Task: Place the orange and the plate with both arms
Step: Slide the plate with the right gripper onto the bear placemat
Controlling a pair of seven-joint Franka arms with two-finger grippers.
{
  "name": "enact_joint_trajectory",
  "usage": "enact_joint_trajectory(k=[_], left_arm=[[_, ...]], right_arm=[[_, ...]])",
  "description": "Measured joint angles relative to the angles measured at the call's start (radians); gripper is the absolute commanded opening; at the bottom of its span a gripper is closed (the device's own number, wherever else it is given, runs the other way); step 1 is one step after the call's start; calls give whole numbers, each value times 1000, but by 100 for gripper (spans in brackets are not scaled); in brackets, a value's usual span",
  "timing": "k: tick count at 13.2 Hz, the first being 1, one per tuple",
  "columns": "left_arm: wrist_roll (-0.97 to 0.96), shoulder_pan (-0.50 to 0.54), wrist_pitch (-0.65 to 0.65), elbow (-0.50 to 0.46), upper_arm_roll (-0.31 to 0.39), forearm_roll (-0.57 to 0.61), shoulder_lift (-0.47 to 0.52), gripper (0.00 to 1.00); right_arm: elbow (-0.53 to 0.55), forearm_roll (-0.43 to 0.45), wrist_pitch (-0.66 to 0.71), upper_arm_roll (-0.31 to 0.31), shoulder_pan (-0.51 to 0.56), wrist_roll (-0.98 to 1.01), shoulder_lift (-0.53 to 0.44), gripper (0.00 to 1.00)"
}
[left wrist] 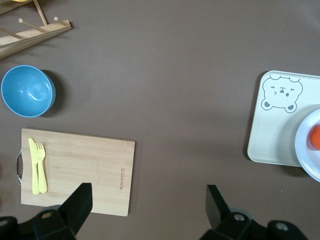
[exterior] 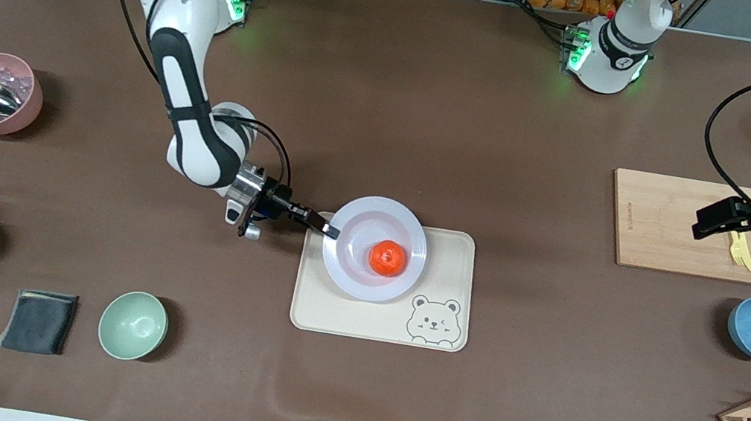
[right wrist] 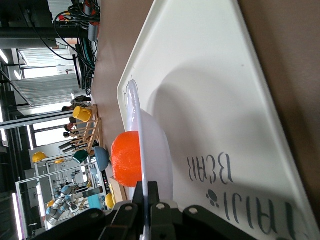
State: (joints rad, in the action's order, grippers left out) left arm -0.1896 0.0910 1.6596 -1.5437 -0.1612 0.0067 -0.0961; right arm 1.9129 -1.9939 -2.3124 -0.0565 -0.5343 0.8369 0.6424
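On the brown bench (exterior: 392, 108) the cream bear tray (exterior: 436, 329) serves as the landmark, lying midway between the two arms' ends. The plate (exterior: 355, 267) is held above the tray, at the tray's corner toward the right arm's end and farther from the front camera, its rim overhanging the tray's edge a little. The orange (exterior: 387, 258) sits in the plate's well, so as things lie now both task items are together above the tray and the placing looks almost finished. The right gripper (exterior: 325, 227) is low at the plate's rim on the side toward the right arm's end; in the right wrist view its jaws are together, pinching the thin rim, with the orange (right wrist: 126, 158) just past them. What is left, by my reading, is for the right arm to lower the plate, let go of it and draw clear without dragging it off the tray. The left gripper (exterior: 728, 221) waits well away from the tray, over a wooden board (exterior: 660, 218) toward the left arm's end; the left wrist view shows its jaws apart and empty, with the board (left wrist: 80, 172) and a yellow fork (left wrist: 38, 165) below.
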Motion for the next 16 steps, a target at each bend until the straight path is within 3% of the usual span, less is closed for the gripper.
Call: enact_joint_trajectory(k=[9,10,11,16], left_arm=[[0,0,6,-4,0,0,-2,100],[0,0,6,-4,0,0,-2,100],[0,0,7,-5,0,0,-3,100],[0,0,10,-7,0,0,-6,100]], right_arm=[[-82,-1,-39,0,-19,-1,63,1],[-105,-1,-44,0,-19,-1,78,61],[-126,-1,-47,0,-19,-2,91,100],[-142,44,-64,-3,-13,-59,107,100]])
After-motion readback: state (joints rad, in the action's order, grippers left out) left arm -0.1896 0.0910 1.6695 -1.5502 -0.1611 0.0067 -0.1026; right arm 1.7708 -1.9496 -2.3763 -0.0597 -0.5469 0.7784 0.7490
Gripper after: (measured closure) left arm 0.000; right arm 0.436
